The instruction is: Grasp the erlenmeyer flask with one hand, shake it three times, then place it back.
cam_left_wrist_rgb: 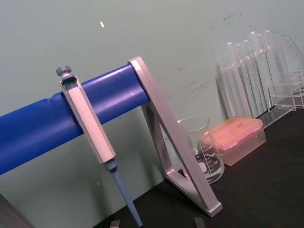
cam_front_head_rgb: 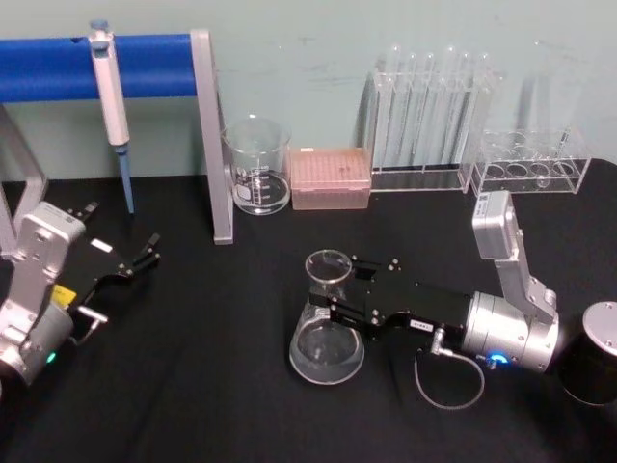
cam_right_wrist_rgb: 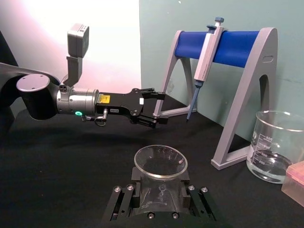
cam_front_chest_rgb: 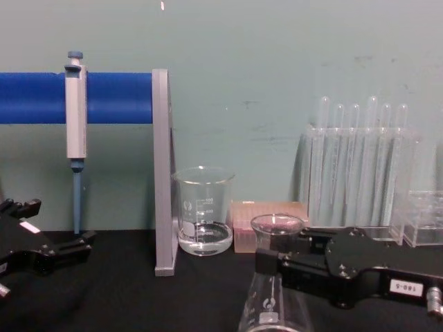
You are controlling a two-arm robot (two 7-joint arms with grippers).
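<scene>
On the black desk point(cam_front_head_rgb: 212, 386), near its middle, the flask point(cam_front_head_rgb: 326, 333) is upright. The right pincer point(cam_front_head_rgb: 335, 289) reaches in from the right and is clenched on its neck just under the flared rim. I cannot tell whether the base rests on the desk. White print on the flask wall is too small to read, and there are dark characters on the small white label point(cam_front_chest_rgb: 405, 287) on that pincer. The left arm carries a yellow sticker point(cam_right_wrist_rgb: 102, 99), also unreadable.

Behind the flask stands a beaker point(cam_front_head_rgb: 256, 166) with white graduation marks and what looks like a shallow layer of clear liquid. A pink tip box point(cam_front_head_rgb: 331, 178) sits just beside it, then clear tubes point(cam_front_head_rgb: 429, 106) upright in a rack point(cam_front_head_rgb: 419, 177).

At the desk's left side the left pincer point(cam_front_head_rgb: 147, 251) is released, jaws spread, well apart from the flask. It is near the tip of a pipette point(cam_front_head_rgb: 111, 96) that hangs on a blue-barred stand point(cam_front_head_rgb: 214, 145).
</scene>
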